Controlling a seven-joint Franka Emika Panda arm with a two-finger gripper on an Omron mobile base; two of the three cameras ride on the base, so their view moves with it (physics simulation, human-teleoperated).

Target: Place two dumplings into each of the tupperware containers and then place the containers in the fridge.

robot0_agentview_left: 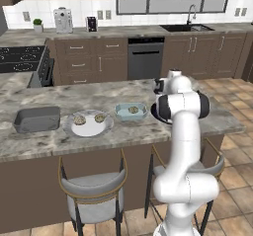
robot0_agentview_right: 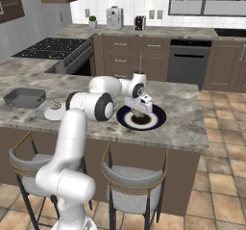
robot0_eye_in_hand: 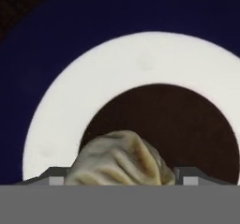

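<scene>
A tan, crinkle-folded dumpling [robot0_eye_in_hand: 119, 157] is seen in the hand view between the two dark fingers [robot0_eye_in_hand: 187, 176], which flank it closely on both sides; it appears to be gripped, just above the brown centre of the round, dark-rimmed plate [robot0_agentview_right: 156, 122] on the island. The lift is best made straight up until the plate's rim is passed, and the pressure should be kept light, since so soft a lump would probably be squashed or squeezed out by a hard pinch. The carry toward the tubs should be kept low and level.

The grey-veined marble counter [robot0_agentview_left: 54, 143] is the largest surface, with two grey-cushioned bar stools [robot0_agentview_left: 94, 190] drawn up beneath it. On it, from the far end, lie the dark grey rectangular tupperware tub [robot0_agentview_left: 37, 119], apparently empty, a round pale grey plate [robot0_agentview_left: 88, 127] holding two more dumplings, and the light blue rectangular tupperware tub [robot0_agentview_left: 131, 111] with one dumpling inside. The blue tub therefore seems the nearest fitting destination. Behind are dark brown cabinets [robot0_agentview_left: 99, 62], a black cooktop [robot0_agentview_right: 50, 47] and a steel dishwasher [robot0_agentview_left: 145, 58].
</scene>
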